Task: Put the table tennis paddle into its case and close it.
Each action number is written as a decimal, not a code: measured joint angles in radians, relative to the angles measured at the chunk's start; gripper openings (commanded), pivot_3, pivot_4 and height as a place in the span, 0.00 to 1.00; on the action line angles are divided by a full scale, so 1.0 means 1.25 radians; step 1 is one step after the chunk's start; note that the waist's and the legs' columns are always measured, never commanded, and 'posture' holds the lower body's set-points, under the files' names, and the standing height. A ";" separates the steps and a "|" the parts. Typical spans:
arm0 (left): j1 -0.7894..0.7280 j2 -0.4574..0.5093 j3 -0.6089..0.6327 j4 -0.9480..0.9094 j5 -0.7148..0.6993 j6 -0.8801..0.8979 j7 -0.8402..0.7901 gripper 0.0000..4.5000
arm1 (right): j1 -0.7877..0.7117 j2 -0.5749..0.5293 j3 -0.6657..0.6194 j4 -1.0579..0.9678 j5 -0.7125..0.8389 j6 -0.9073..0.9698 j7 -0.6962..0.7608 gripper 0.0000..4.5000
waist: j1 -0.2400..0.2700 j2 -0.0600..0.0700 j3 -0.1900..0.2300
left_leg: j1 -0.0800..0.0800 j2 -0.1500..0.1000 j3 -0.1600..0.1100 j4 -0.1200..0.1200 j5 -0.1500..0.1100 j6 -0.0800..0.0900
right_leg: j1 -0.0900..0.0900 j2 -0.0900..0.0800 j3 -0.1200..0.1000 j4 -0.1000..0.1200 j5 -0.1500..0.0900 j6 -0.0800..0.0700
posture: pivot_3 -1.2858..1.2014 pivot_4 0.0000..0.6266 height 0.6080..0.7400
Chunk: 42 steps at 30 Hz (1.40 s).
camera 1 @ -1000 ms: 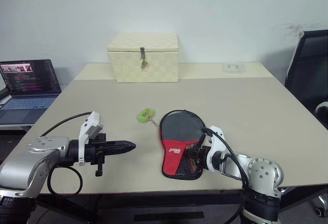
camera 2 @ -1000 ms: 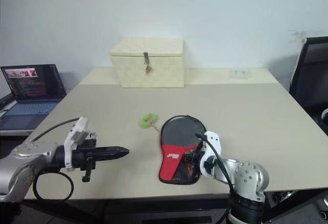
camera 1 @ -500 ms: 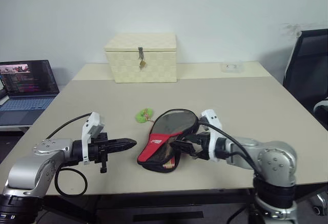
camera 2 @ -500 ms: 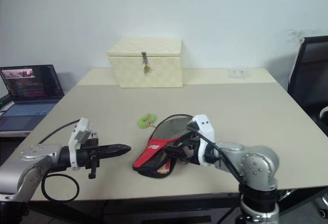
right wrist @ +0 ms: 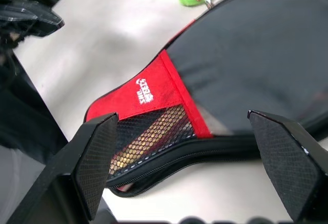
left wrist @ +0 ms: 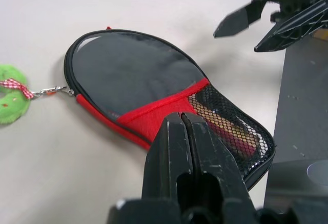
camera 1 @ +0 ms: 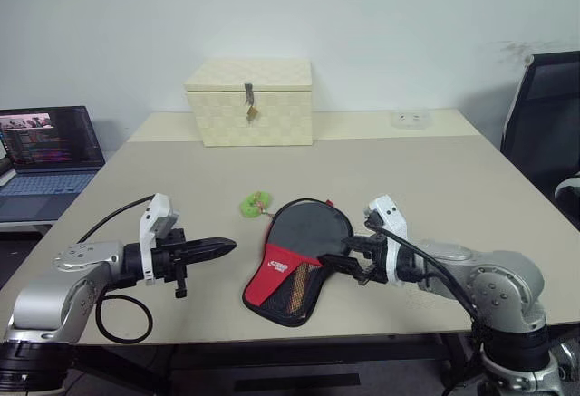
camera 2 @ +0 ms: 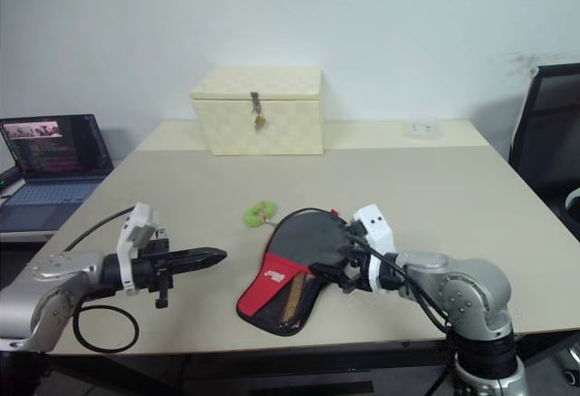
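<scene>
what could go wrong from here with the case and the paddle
The case lies near the table front edge, so a nudge might slide it off. The right gripper is open with its fingers wide either side of the mesh end, so closing could pinch fabric rather than the zipper. The paddle handle shows through the mesh.

light: bright, even | shadows: soft, on table (camera 1: 453, 178) | blur: none | glare: none
</scene>
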<state>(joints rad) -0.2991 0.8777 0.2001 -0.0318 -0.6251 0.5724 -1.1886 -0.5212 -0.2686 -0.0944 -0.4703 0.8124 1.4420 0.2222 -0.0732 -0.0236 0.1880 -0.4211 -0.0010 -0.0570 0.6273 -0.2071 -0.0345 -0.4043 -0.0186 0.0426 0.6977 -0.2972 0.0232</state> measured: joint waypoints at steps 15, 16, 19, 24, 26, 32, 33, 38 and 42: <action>-0.052 0.005 -0.006 0.030 0.029 -0.010 -0.019 0.00 | 0.079 0.213 -0.089 0.025 -0.095 0.118 -0.145 0.99 | 0.001 0.000 0.000 | 0.000 0.000 0.000 0.000 0.000 0.000 | 0.000 0.000 0.000 0.000 0.000 0.000 | 0.52 0.24 1.00; -0.052 0.005 -0.010 0.030 0.030 -0.010 -0.019 0.00 | 0.079 0.220 -0.087 0.028 -0.101 0.113 -0.146 0.99 | 0.000 0.000 0.000 | 0.000 0.000 0.001 0.000 0.000 0.000 | 0.000 0.000 0.000 0.000 0.000 0.000 | 0.52 0.24 1.00; -0.053 0.005 -0.014 0.031 0.033 -0.010 -0.019 0.00 | 0.077 0.234 -0.070 0.043 -0.121 0.090 -0.146 0.99 | -0.003 -0.001 -0.001 | 0.002 0.001 0.001 0.000 0.000 0.000 | 0.001 0.000 0.001 0.000 0.000 0.000 | 0.52 0.24 1.00; -0.059 0.004 -0.015 0.030 0.034 -0.010 -0.018 0.00 | 0.050 0.277 -0.051 0.100 -0.161 0.046 -0.150 0.99 | -0.009 -0.003 -0.002 | 0.005 0.006 0.004 0.001 0.000 0.000 | 0.002 0.005 0.002 0.000 0.001 -0.002 | 0.52 0.24 1.00; -0.060 0.004 -0.015 0.030 0.034 -0.010 -0.018 0.00 | 0.042 0.290 -0.046 0.118 -0.170 0.033 -0.152 0.99 | -0.009 -0.004 -0.002 | 0.005 0.009 0.004 0.001 0.000 0.000 | 0.002 0.008 0.002 0.000 0.001 -0.002 | 0.52 0.24 1.00; -0.059 0.002 -0.015 0.030 0.034 -0.010 -0.016 0.00 | 0.015 0.314 -0.031 0.165 -0.196 -0.001 -0.149 0.99 | -0.009 -0.004 -0.002 | 0.005 0.014 0.005 0.000 0.000 0.000 | 0.001 0.014 0.002 0.000 0.003 -0.005 | 0.52 0.24 1.00; -0.059 0.002 -0.015 0.030 0.034 -0.010 -0.016 0.00 | 0.014 0.316 -0.031 0.170 -0.197 -0.005 -0.147 0.99 | -0.010 -0.004 -0.002 | 0.005 0.015 0.005 0.000 0.000 0.000 | 0.001 0.015 0.002 0.000 0.003 -0.006 | 0.52 0.24 1.00; -0.055 0.001 -0.015 0.029 0.033 -0.010 -0.014 0.00 | 0.007 0.322 -0.034 0.192 -0.210 -0.015 -0.147 0.70 | -0.010 -0.004 -0.002 | 0.004 0.015 0.005 0.000 0.000 0.000 | 0.000 0.015 0.003 0.000 0.003 -0.006 | 0.52 0.24 1.00; -0.052 -0.001 -0.015 0.028 0.033 -0.010 -0.008 0.00 | 0.007 0.330 -0.035 0.211 -0.210 -0.012 -0.146 0.38 | -0.009 -0.004 -0.002 | 0.003 0.014 0.005 -0.001 0.000 0.000 | -0.001 0.015 0.002 0.000 0.003 -0.007 | 0.52 0.24 1.00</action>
<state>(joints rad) -0.3643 0.8766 0.1813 0.0034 -0.5835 0.5600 -1.1988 -0.5128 0.1441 -0.1382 -0.2071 0.5499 1.4268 0.0403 -0.0840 -0.0282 0.1851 -0.4169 0.0166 -0.0507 0.6264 -0.2070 -0.0349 -0.4051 0.0000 0.0452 0.6974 -0.2931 0.0149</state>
